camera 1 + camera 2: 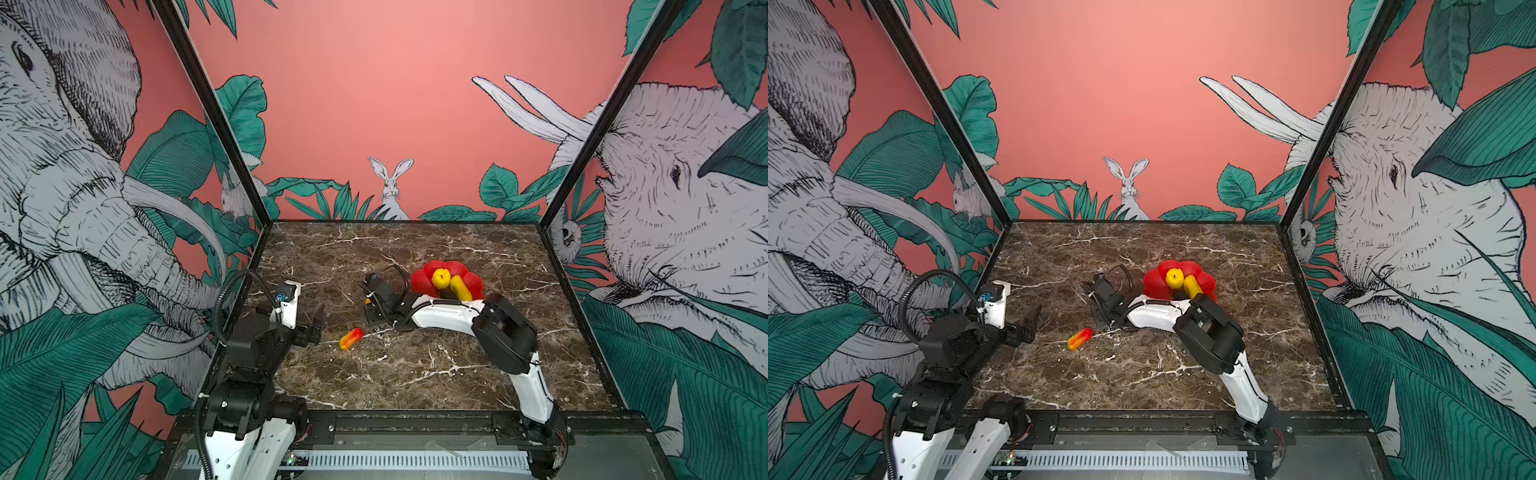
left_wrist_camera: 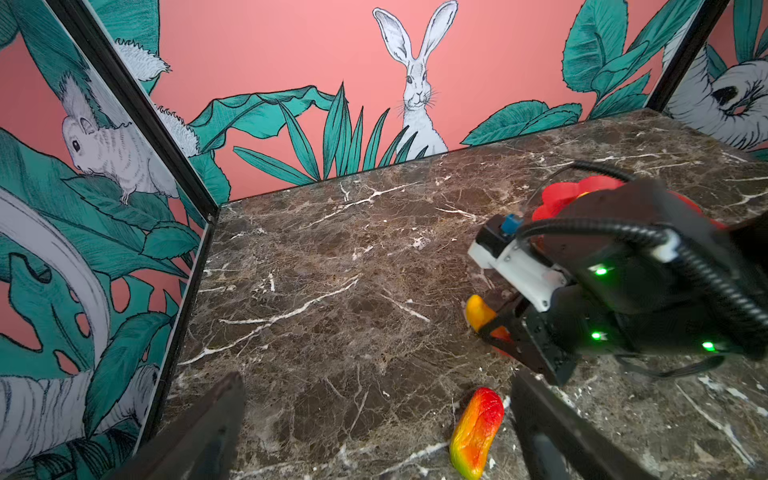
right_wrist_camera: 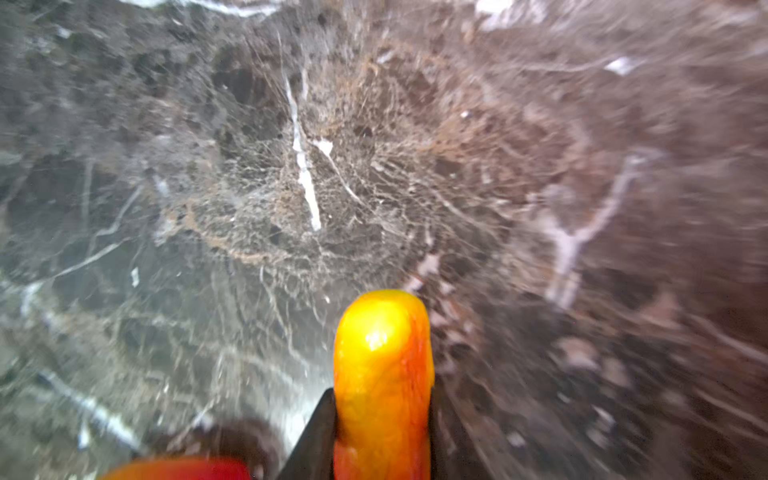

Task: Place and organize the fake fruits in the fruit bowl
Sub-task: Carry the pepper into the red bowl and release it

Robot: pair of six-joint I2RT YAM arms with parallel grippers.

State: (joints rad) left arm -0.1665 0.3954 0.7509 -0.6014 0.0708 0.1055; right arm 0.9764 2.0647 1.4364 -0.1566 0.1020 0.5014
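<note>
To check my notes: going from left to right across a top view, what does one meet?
Left gripper → loose red-orange fruit → right gripper, gripping a second red-orange fruit → round yellow fruit → long yellow fruit, both in the red bowl.

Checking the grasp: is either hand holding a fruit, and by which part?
The right hand is shut on a red-orange-yellow oblong fruit, gripping its orange middle; the yellow end sticks out. The left hand is open and empty.
</note>
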